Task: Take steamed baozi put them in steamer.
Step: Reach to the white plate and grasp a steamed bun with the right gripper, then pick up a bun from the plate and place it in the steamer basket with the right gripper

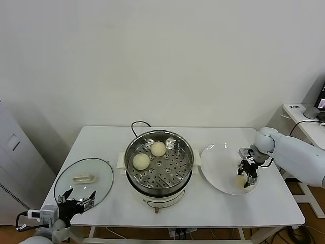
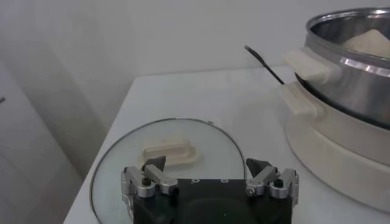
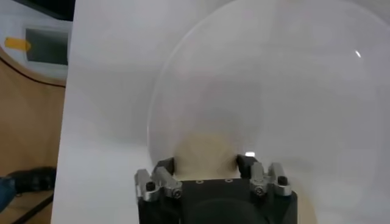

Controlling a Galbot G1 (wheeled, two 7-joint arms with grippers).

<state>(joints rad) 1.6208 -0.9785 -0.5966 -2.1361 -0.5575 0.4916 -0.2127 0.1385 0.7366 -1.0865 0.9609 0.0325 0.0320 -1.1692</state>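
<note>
The steamer (image 1: 159,190) stands mid-table, and two cream-white baozi (image 1: 158,148) (image 1: 141,160) lie on its perforated tray. A third baozi (image 1: 240,180) rests on the near part of the white plate (image 1: 216,162), to the steamer's right. My right gripper (image 1: 247,178) is down over that bun. In the right wrist view the baozi (image 3: 206,155) fills the gap between the fingers, with my right gripper (image 3: 206,163) closing on it. My left gripper (image 1: 76,198) waits open at the table's front left corner, empty.
A round glass lid (image 1: 84,180) with a white handle (image 2: 170,152) lies flat left of the steamer, just ahead of my left gripper (image 2: 206,165). A black cable (image 1: 137,123) runs behind the pot. A second table with equipment (image 1: 307,112) stands at the far right.
</note>
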